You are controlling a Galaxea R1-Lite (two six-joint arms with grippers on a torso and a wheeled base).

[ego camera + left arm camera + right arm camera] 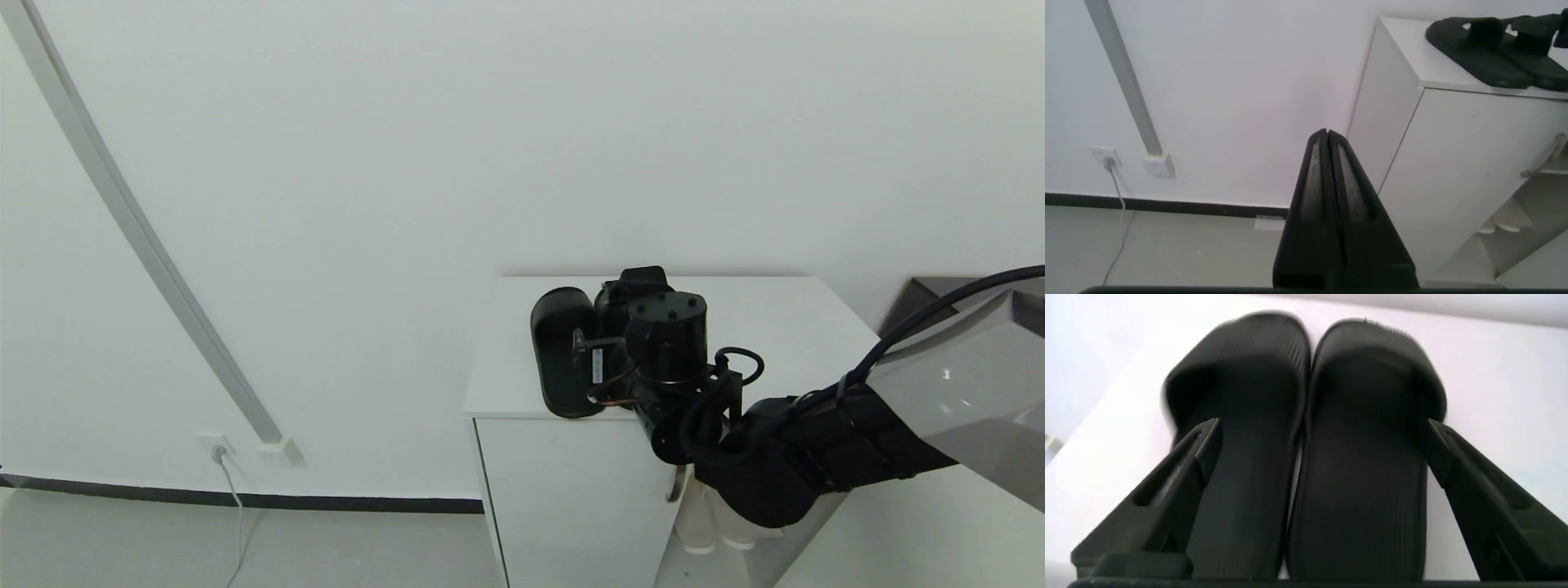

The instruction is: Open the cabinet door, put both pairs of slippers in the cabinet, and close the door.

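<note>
Hand on the right arm [1323,433] stands wide open, one finger on either side of the pair of black slippers [1372,457], gripping nothing. The span suggests it means to squeeze both together as one unit. The slippers lie side by side, touching, directly between the fingers, on the top surface [784,327] of the cabinet [571,490] toward its near left corner. Whether the fingers touch them cannot be told. The left hand [1327,137] is fully closed and empty, held low, left of the cabinet and well apart from the slippers, presumably kept clear.
</note>
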